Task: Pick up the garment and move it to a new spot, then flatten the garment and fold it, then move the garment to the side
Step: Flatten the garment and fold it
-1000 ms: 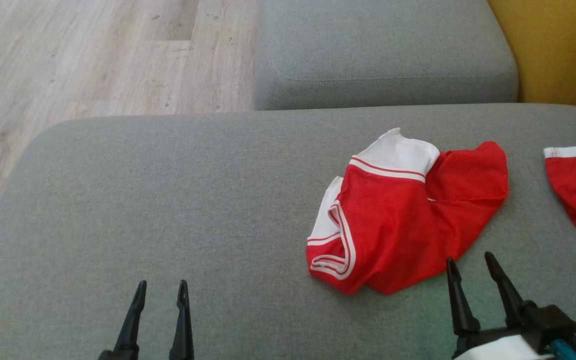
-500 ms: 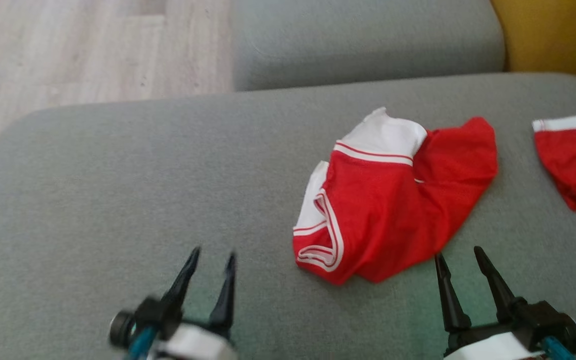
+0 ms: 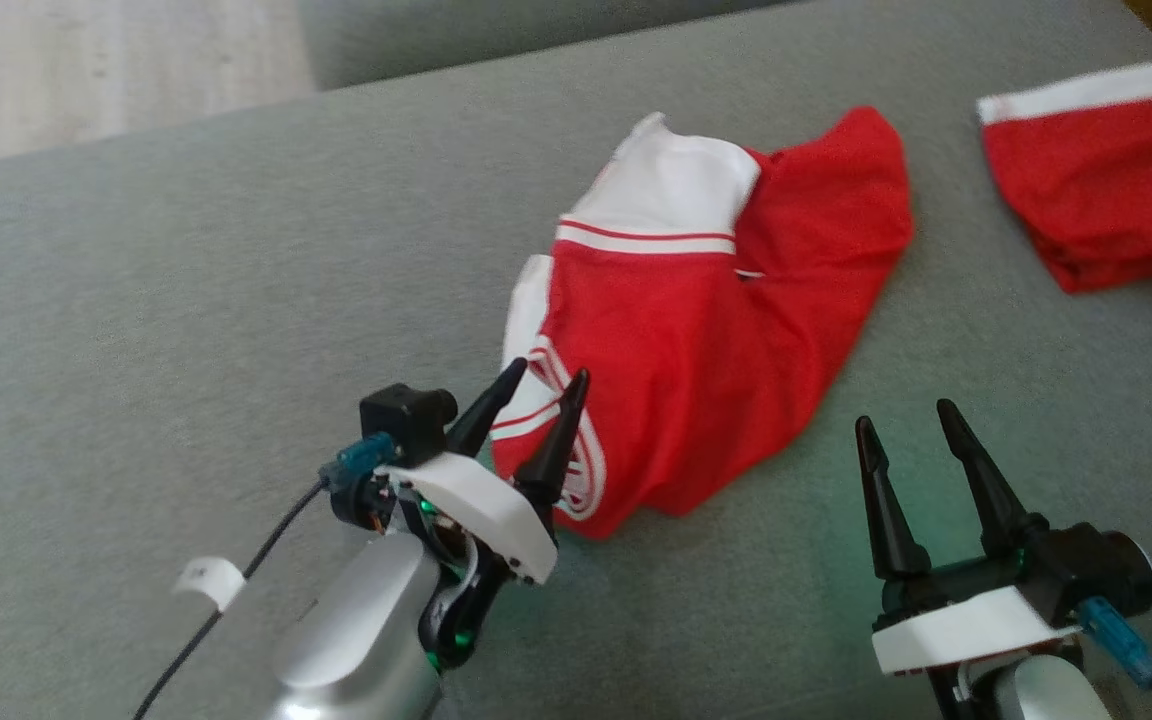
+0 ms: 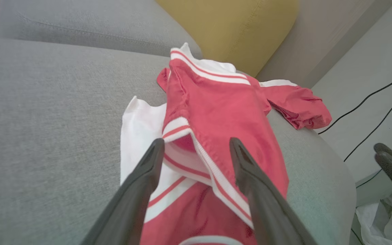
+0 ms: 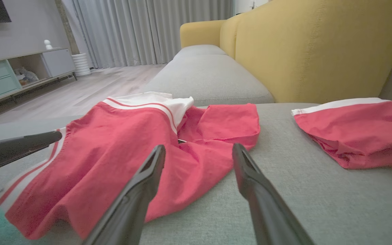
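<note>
Garment [image 3: 696, 330] crumpled on sofa [image 3: 186, 300], red cloth [image 3: 1106, 190] apart; left pincer [image 3: 548, 372] released, perhaps touching it; right pincer [image 3: 904, 415] released.

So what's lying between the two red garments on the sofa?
Nothing: between the crumpled red-and-white garment and the other red garment to its right is bare grey cushion, as the head view and the right wrist view show.

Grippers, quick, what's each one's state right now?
Left gripper: open, straddling the striped edge of the garment, nothing gripped.
Right gripper: open, holding nothing.
</note>
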